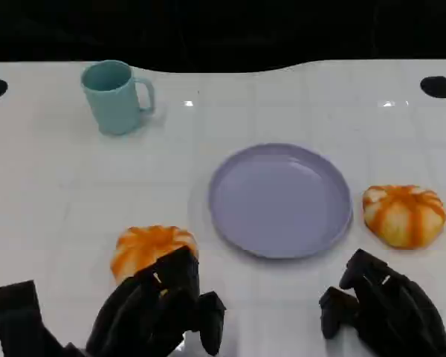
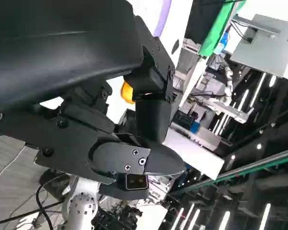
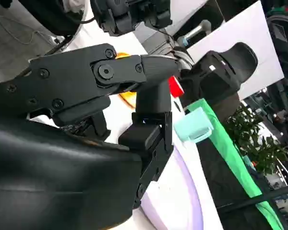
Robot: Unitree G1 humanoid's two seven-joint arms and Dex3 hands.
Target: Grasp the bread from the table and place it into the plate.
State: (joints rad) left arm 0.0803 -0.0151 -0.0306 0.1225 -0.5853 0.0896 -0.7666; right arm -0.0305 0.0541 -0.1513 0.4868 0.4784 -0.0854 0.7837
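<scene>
- Left hand [image 1: 160,309] of mine hovers shut and empty at the near bread [image 1: 152,249].
- Right hand [image 1: 383,309], fingers shut, holds nothing.
- Plate [image 1: 280,199] and teal mug [image 1: 116,97] hold nothing.
- Second bread [image 1: 403,215] lies just beside the plate's right rim.

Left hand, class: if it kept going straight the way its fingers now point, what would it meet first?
Most likely the nearer bread, lying right ahead of the left hand. The fingertips already overlap its near edge, though contact is unclear.
</scene>
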